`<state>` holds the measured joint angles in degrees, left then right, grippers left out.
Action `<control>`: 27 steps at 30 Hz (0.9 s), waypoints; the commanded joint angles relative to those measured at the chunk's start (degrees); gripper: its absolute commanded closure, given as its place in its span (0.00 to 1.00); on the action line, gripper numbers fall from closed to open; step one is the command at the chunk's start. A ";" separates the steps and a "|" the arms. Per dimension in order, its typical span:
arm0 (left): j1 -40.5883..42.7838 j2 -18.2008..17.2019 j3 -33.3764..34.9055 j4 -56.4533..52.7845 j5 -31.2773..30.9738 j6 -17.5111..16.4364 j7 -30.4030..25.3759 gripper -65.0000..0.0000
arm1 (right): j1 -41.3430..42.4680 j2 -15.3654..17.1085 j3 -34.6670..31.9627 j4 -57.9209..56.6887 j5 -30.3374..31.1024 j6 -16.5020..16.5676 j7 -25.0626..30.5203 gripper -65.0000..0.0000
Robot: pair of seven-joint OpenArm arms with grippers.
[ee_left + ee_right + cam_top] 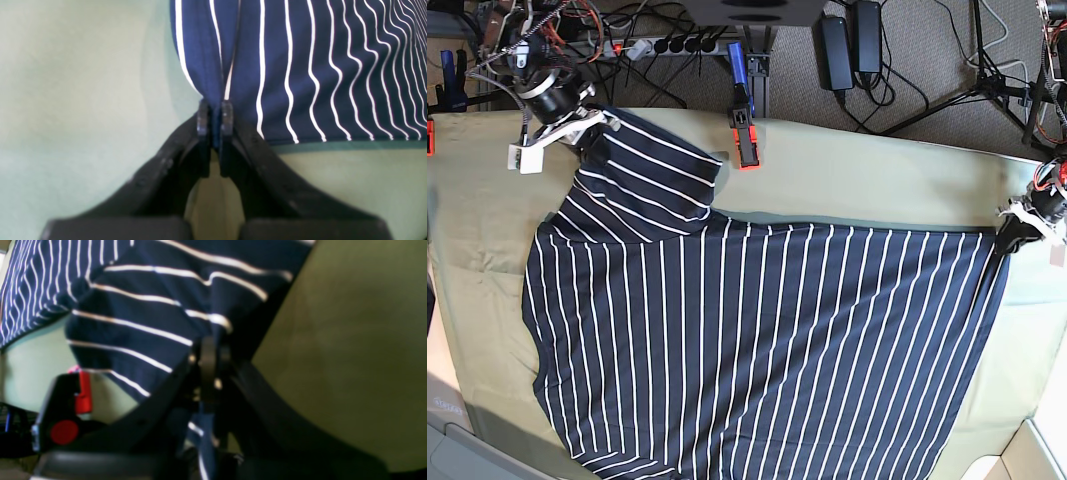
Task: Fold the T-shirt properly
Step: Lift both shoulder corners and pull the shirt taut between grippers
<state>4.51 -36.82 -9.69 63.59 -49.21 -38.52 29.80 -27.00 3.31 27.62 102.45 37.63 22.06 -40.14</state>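
The left end effector point(214, 120) is pinched tight on a corner of the T-shirt point(300, 66), with a bit of dark blue cloth squeezed between its two black fingers point(227, 123). From that corner the T-shirt's hem runs off to one side, held up off the green cloth point(83, 100) that covers the desk. The right end effector point(208, 370) is closed too, gripping a bunch of the T-shirt point(140, 316), and some of the striped cloth hangs down between its fingers. In the base view the T-shirt point(767, 340) is spread out over most of the desk point(857, 170), dark blue with thin white stripes. The left end effector point(1019, 232) sits at the T-shirt's far corner on the right side of that view, right at the edge of the desk. The right end effector point(577, 125) is at the T-shirt's top corner on the left side of that view, where the cloth is folded over onto the rest of the T-shirt. Just past the T-shirt's top edge, an orange and black clamp point(747, 140) grips the back edge of the desk. Behind the desk, black cables point(897, 60) lie on the floor.
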 commanded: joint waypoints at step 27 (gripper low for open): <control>24.00 -1.03 -15.43 23.10 -7.63 -1.48 1.66 1.00 | -18.62 1.46 12.50 16.50 10.12 2.21 -3.21 1.00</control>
<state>28.58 -36.71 -24.40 85.97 -56.12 -39.07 32.49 -44.97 4.29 39.44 117.95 47.11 22.52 -44.25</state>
